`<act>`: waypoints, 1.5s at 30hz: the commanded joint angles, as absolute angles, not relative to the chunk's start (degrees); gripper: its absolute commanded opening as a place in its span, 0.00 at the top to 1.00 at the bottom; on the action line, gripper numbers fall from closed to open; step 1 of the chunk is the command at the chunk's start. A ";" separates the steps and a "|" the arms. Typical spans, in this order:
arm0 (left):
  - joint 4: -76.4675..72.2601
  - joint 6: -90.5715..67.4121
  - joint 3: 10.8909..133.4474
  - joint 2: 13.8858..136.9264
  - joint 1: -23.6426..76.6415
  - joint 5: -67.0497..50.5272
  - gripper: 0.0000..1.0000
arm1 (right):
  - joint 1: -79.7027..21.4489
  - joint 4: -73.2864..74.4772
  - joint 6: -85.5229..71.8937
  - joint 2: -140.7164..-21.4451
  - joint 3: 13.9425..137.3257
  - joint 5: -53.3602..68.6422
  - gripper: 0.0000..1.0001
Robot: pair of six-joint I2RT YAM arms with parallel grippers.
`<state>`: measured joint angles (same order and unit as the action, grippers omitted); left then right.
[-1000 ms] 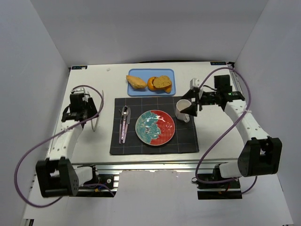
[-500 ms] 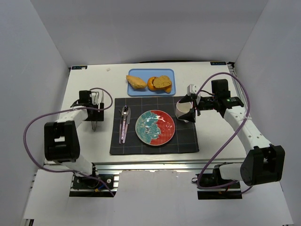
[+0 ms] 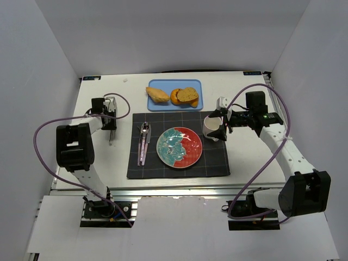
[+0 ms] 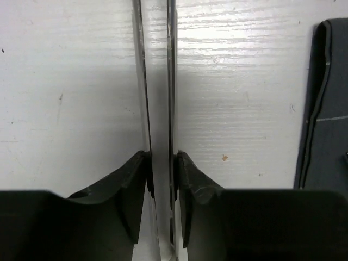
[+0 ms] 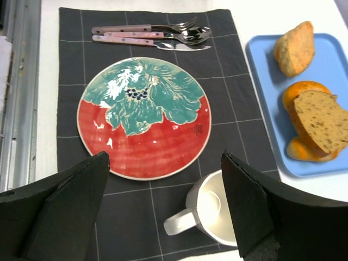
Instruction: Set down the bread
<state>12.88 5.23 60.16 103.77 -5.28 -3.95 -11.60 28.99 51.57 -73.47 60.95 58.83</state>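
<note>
The bread (image 3: pixel 157 94) (image 5: pixel 295 48), a pale golden roll, lies at the left end of the blue tray (image 3: pixel 174 107) at the back of the table. Neither gripper is near it. My left gripper (image 3: pixel 110 120) (image 4: pixel 161 157) is low on the white table left of the mat. Its jaws are closed against both sides of a pair of thin silver tongs. My right gripper (image 3: pixel 223 123) (image 5: pixel 163 157) hangs open over the white mug (image 3: pixel 210 128) (image 5: pixel 215 212), holding nothing.
A red and teal plate (image 3: pixel 179 147) (image 5: pixel 142 117) sits on the dark placemat (image 3: pixel 217 163), with pink-handled cutlery (image 3: pixel 143 142) to its left. A brown-crusted slice (image 3: pixel 188 94) and an orange piece (image 3: pixel 175 97) share the tray. White walls enclose the table.
The left arm swung back and its gripper came down, narrowing on the silver utensil. The right gripper opened wide and stayed nearly still over the mug.
</note>
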 commanded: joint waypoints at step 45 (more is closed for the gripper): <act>0.35 -50.79 60.64 87.02 6.68 -24.96 0.48 | -8.26 23.82 49.66 -64.86 54.84 59.59 0.12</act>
